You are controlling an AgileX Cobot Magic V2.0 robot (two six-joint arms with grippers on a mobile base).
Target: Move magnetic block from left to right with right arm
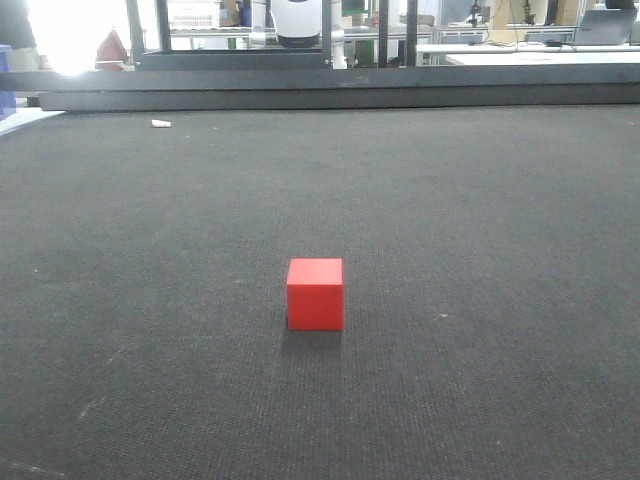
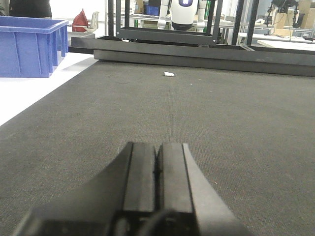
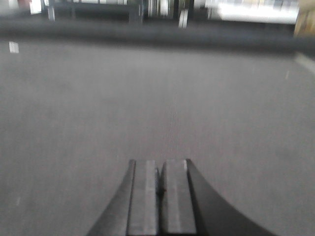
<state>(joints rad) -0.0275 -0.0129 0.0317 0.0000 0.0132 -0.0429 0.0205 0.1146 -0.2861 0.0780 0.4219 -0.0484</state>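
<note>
The magnetic block, a small bright-red cube, rests alone on the dark mat near the middle of the front view. No gripper shows in that view. In the left wrist view my left gripper is shut, its two black fingers pressed together with nothing between them, well above the mat. My right gripper is also shut and empty in the blurred right wrist view. The block appears in neither wrist view.
A dark mat covers the table. A small white scrap lies far back left. A blue bin stands on the white surface left of the mat. A dark rail runs along the far edge.
</note>
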